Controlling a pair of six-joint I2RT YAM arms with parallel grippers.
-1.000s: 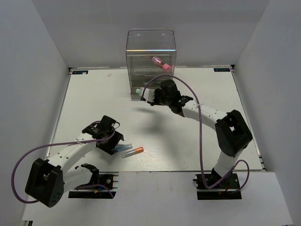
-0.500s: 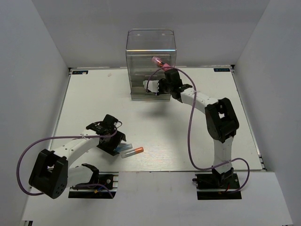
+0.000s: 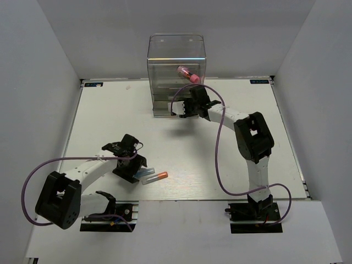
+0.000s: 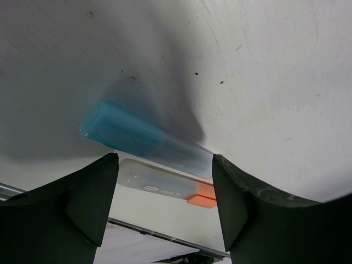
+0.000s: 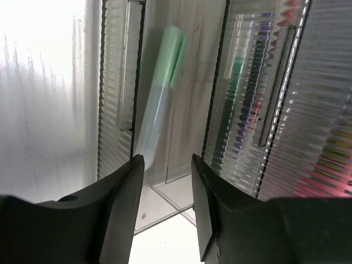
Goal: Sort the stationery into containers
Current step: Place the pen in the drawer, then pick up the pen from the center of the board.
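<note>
Showing blurred between drawers (image 5: 250,99): green marker (image 5: 161,96)

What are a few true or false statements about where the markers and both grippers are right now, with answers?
1. The left gripper hangs open over the blue marker. True.
2. The orange marker is inside the organiser. False: it lies on the table beside the blue marker.
3. The green marker is in an organiser compartment, ahead of the right gripper. True.
4. The right gripper is clamped on the pink tube. False: its jaws are apart and empty, and the tube is up in the organiser's upper part.
</note>
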